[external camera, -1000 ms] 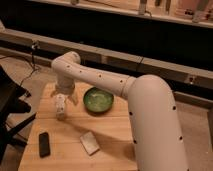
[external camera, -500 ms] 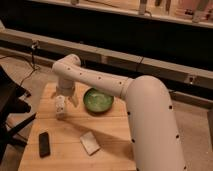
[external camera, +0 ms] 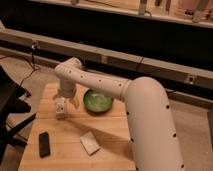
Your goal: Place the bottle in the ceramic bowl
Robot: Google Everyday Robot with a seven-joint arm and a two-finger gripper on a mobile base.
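Note:
The ceramic bowl (external camera: 97, 101) is round with a glossy green glaze and sits on the wooden table (external camera: 107, 132) near its far edge. A small white bottle (external camera: 60, 108) stands to the left of the bowl, about a hand's width from its rim. My gripper (external camera: 64, 103) is open at the bottle's top, above table height, with the white arm (external camera: 115, 90) arching over the bowl's far side. The bottle's upper part is partly hidden by the gripper.
A white rectangular sponge-like block (external camera: 90, 143) lies on the table in front of the bowl. A flat black object (external camera: 44, 144) lies near the front left. A dark chair (external camera: 10, 107) stands left of the table. A low ledge (external camera: 150, 65) runs behind it.
The gripper has shifted only slightly at the bottle. The bowl, block and black object have not moved.

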